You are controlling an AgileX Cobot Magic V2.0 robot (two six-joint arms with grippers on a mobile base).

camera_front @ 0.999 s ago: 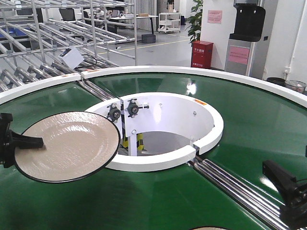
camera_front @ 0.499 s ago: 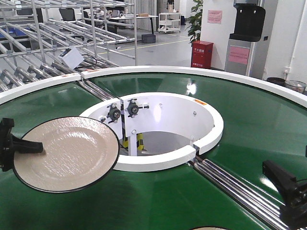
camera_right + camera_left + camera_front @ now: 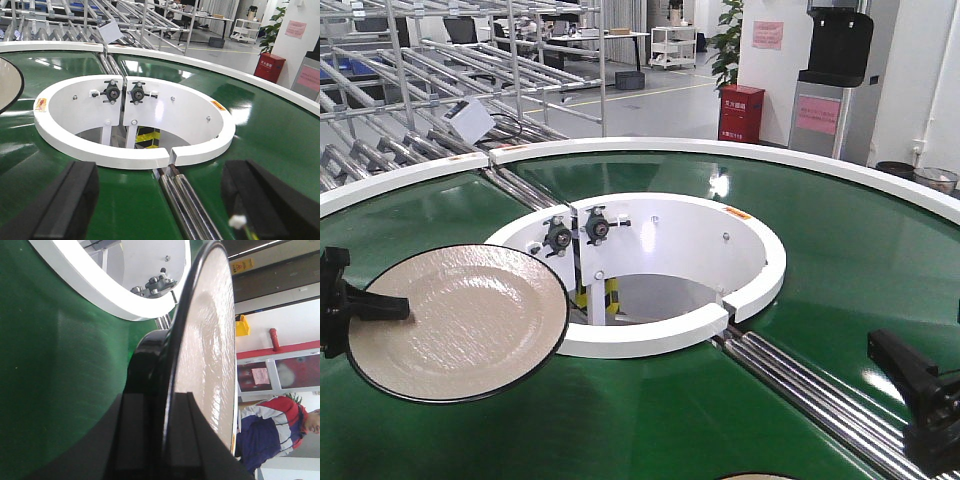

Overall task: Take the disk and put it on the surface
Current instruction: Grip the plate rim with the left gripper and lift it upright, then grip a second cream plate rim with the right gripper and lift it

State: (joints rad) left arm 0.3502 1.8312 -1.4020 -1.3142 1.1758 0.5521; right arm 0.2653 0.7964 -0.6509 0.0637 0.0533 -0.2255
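Disk (image 3: 458, 322) has dipped and slid a touch left of the white ring (image 3: 650, 340), then all but stopped, hanging over the green belt (image 3: 820, 250) with its rim pinched in the left gripper (image 3: 392, 308): carried, not yet placed. Right gripper (image 3: 160, 200) waits right of the ring, fingers spread wide, empty. The surface shows in every view; the left arm is cut off.

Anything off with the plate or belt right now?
Nothing stands out. The left gripper holds the plate by its rim; it looks intact and tilted above the green conveyor belt. The right gripper is open and empty.
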